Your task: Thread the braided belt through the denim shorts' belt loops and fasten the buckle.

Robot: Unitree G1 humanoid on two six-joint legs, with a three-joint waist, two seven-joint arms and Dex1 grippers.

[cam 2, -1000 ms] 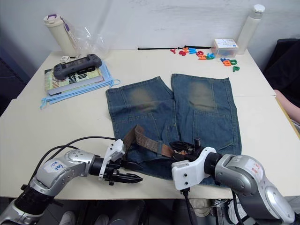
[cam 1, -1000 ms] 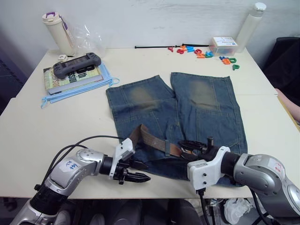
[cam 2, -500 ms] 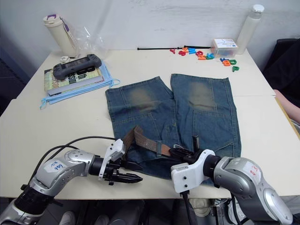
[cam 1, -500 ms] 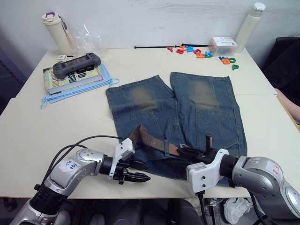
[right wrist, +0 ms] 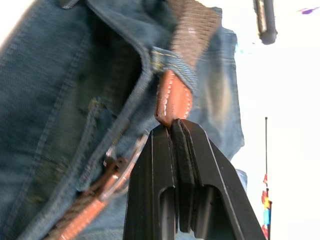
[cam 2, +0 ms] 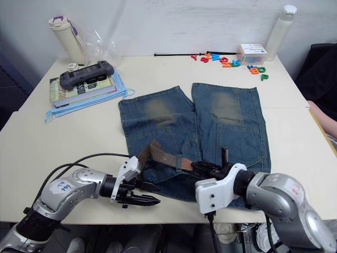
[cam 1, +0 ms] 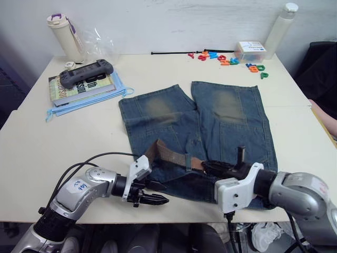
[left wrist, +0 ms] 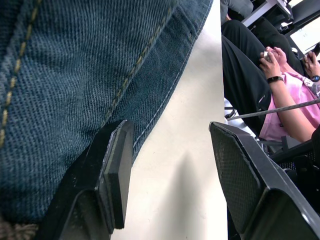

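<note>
place: lab/office | evidence: white table [cam 1: 158,68], books [cam 1: 79,84], seated person [left wrist: 280,100]

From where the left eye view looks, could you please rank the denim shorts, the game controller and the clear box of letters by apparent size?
1. denim shorts, clearly largest.
2. game controller.
3. clear box, which lies farther from the camera, so its place below the controller is unsure.

denim shorts [cam 1: 210,126] flat on table | braided belt [cam 1: 171,156] through one waistband loop | buckle [right wrist: 122,167] unfastened
</note>
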